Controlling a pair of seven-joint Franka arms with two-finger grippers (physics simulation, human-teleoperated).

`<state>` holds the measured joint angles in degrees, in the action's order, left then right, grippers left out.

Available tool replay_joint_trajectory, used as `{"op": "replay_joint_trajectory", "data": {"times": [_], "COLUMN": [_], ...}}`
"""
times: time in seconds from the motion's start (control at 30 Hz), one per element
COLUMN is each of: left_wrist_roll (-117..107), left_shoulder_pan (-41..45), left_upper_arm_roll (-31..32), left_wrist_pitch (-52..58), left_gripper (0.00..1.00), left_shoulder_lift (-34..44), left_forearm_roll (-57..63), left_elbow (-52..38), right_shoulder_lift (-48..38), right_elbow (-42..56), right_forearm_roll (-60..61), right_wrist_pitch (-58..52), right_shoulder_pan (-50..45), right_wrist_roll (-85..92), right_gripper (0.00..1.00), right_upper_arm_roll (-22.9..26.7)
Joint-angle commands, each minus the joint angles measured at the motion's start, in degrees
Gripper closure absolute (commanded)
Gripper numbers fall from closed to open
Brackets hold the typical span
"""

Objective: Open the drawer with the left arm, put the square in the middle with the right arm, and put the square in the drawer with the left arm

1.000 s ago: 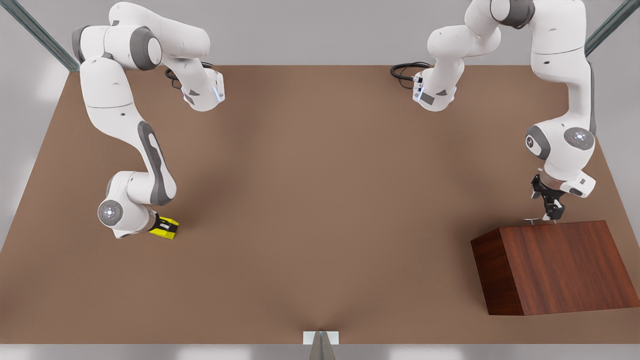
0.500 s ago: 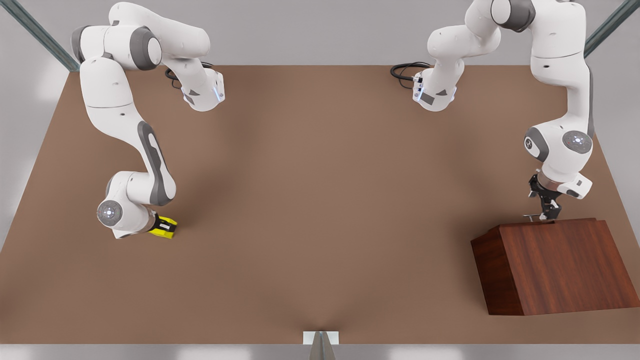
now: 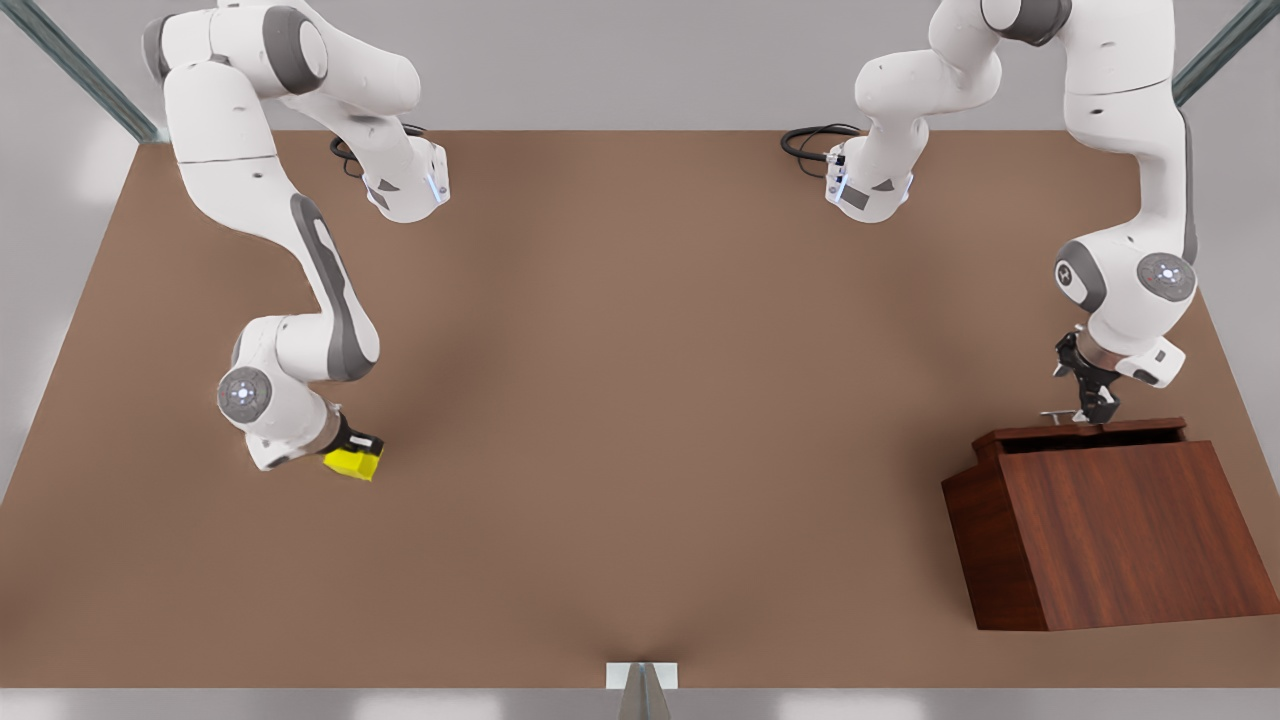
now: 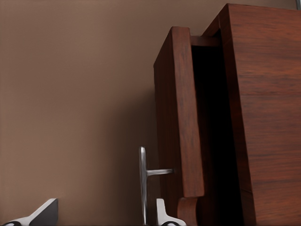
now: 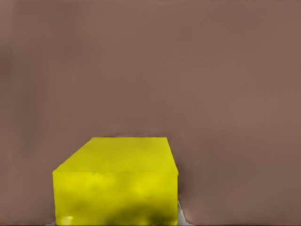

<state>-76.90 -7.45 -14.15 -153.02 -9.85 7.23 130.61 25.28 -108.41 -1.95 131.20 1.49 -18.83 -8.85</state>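
yellow cube clamped by the right gripper; drawer drawn partly out by the left

the small bright yellow cube (image 3: 352,463), the square, is seen on the front view's left, held between the black fingers of the right gripper (image 3: 358,450) just above or on the matte brown tabletop (image 3: 640,400); which of the two cannot be told. it is judged light, rigid and smooth-faced, best taken on two opposite flat faces, as it appears to be. in the right wrist view the cube (image 5: 116,181) sits directly between that gripper's fingers. on the front view's right, the left gripper (image 3: 1090,405) is hooked, fingers apart, around the thin silver bar handle (image 4: 142,183) of the dark reddish-brown wooden drawer (image 3: 1080,436), which stands a little out of the big wooden cabinet (image 3: 1120,540). the drawer is judged stiff and heavier, to be pulled straight by its handle.
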Motion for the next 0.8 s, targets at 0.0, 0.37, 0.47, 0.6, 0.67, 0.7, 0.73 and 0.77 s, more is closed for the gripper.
{"op": "replay_joint_trajectory", "data": {"times": [0.0, 0.37, 0.47, 0.6, 0.67, 0.7, 0.73, 0.77], "left_wrist_roll": [-0.01, 0.08, 0.43, 0.43, 0.43, 0.43, 0.43, 0.43], "left_shoulder_pan": [-0.02, -0.11, -0.11, -0.02, -0.02, -0.02, -0.02, -0.02], "left_upper_arm_roll": [0.0, -0.79, -1.5, -1.94, -2.11, -2.11, -2.11, -2.11], "left_wrist_pitch": [0.0, 1.32, 1.32, 1.32, 1.32, 1.32, 1.32, 1.32], "left_gripper": [0.0, 0.0, 0.0, 0.0, 0.0, 0.0, 0.0, 0.0], "left_shoulder_lift": [-0.08, 2.64, 3.78, 5.19, 5.54, 5.54, 5.98, 6.33], "left_forearm_roll": [0.07, 0.07, 0.07, 0.07, 0.07, 0.07, 0.07, 0.07], "left_elbow": [0.08, 2.55, 3.86, 5.8, 5.89, 5.97, 6.68, 7.12], "right_shoulder_lift": [-0.06, 23.76, 27.8, 30.35, 29.21, 28.16, 23.95, 18.5], "right_elbow": [0.3, 37.3, 42.93, 45.39, 44.51, 43.9, 39.95, 33.63], "right_forearm_roll": [0.02, 9.16, 9.16, 9.25, 9.16, 8.81, 7.67, 7.49], "right_wrist_pitch": [0.02, -0.42, 2.82, 10.65, 9.34, 7.49, 6.08, 5.56], "right_shoulder_pan": [-1.13, -39.11, -40.86, -43.94, -43.77, -43.59, -42.63, -40.78], "right_wrist_roll": [-1.37, -57.89, -64.39, -71.96, -72.22, -71.87, -69.68, -64.85], "right_gripper": [0.26, 0.24, 0.24, 0.0, 0.0, 0.0, 0.0, 0.0], "right_upper_arm_roll": [-0.38, 4.1, 4.01, 3.75, 3.66, 3.75, 4.19, 4.1]}}
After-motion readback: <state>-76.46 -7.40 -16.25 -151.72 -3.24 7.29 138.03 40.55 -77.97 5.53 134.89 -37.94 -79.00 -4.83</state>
